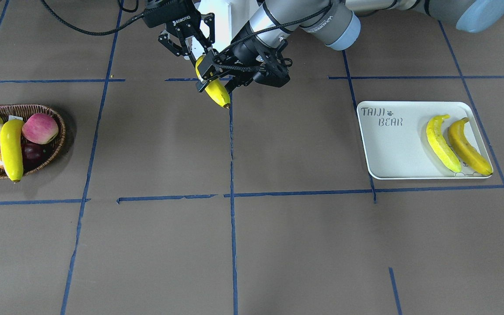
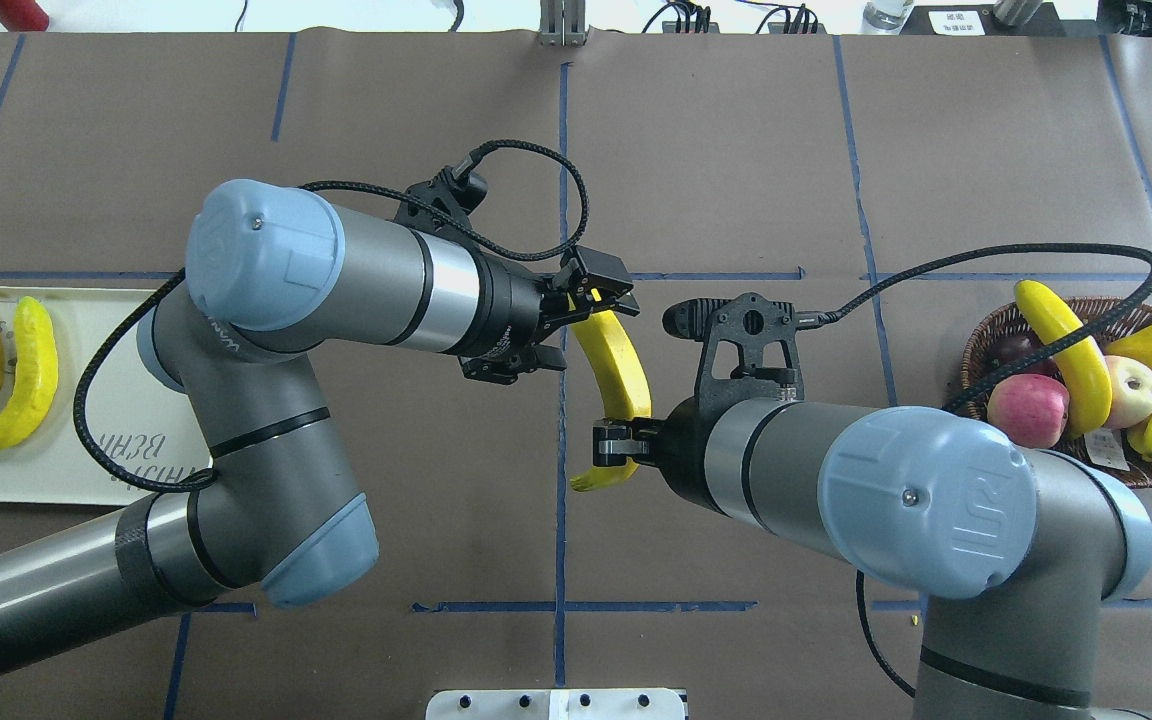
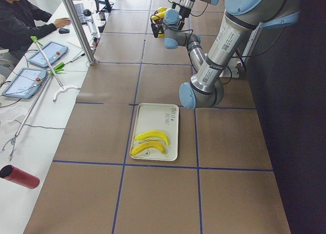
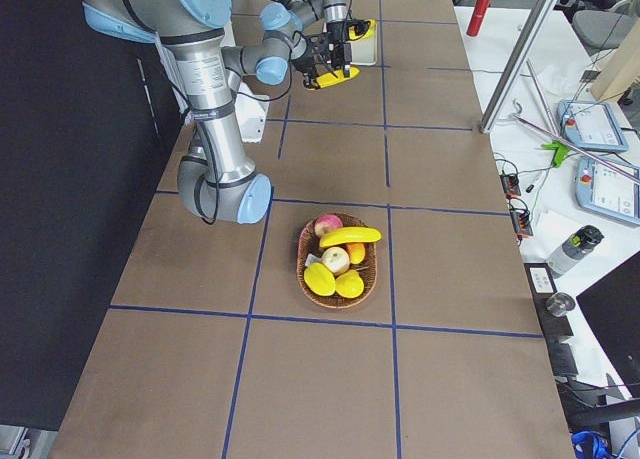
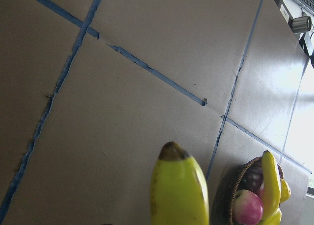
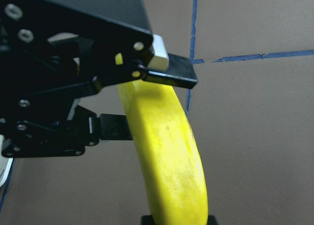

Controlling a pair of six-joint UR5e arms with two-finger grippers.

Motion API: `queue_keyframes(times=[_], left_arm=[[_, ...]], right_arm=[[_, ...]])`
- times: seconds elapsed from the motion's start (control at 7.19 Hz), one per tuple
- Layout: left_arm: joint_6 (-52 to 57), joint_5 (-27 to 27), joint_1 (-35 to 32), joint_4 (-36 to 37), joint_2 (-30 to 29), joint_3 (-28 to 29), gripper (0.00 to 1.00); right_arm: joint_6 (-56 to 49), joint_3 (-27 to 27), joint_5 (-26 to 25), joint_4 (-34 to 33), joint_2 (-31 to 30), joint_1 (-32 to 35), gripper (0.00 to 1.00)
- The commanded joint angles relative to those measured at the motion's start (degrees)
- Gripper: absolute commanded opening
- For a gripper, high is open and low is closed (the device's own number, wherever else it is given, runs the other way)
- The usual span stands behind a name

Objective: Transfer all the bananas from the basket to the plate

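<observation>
Meeting mid-table, R gripper clamped on one banana & L gripper still open around it, arms bent inward

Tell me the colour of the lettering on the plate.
The lettering is dark grey on the white plate, clearest in the exterior front-facing view.

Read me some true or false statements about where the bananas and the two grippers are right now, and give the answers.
1. Two bananas lie on the plate. True.
2. The basket has no banana in it. False: one long banana lies across the other fruit.
3. The held banana is gripped by both the left gripper and the right gripper. False: only the right gripper grips it, above the table.
4. The left gripper is over the plate. False: it is over the middle of the table.
5. The basket holds only bananas. False: a pink-red fruit is in it too.
</observation>
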Motion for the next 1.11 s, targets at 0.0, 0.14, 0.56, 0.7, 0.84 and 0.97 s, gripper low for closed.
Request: queue_keyframes(times=[0.0, 0.14, 0.56, 0.7, 0.84, 0.97], left_arm=[[0.7, -0.1, 0.2, -1.6, -0.1, 1.0, 0.0], [0.8, -0.1, 0.2, -1.6, -0.1, 1.0, 0.0], [0.8, -0.1, 0.1, -1.4, 0.0, 1.2, 0.0], [1.2, 0.0, -0.2, -0.9, 0.0, 1.2, 0.0], [3.1, -1.0, -3.1, 3.3, 0.1, 1.9, 0.0], [11.3, -1.5, -4.1, 13.1, 0.7, 2.2, 0.0]], right_arm=[[0.0, 0.2, 0.1, 0.0, 0.0, 0.0, 0.03], [0.0, 0.4, 0.5, 0.0, 0.0, 0.0, 0.55], [0.0, 0.8, 0.5, 0.0, -0.6, 0.1, 1.0], [-0.1, 1.9, 0.5, 0.0, -0.7, 0.2, 1.0], [-0.1, 3.6, 0.6, -0.2, -0.8, 0.4, 1.0], [-0.1, 5.1, 1.2, -0.6, -1.1, 0.4, 1.0]])
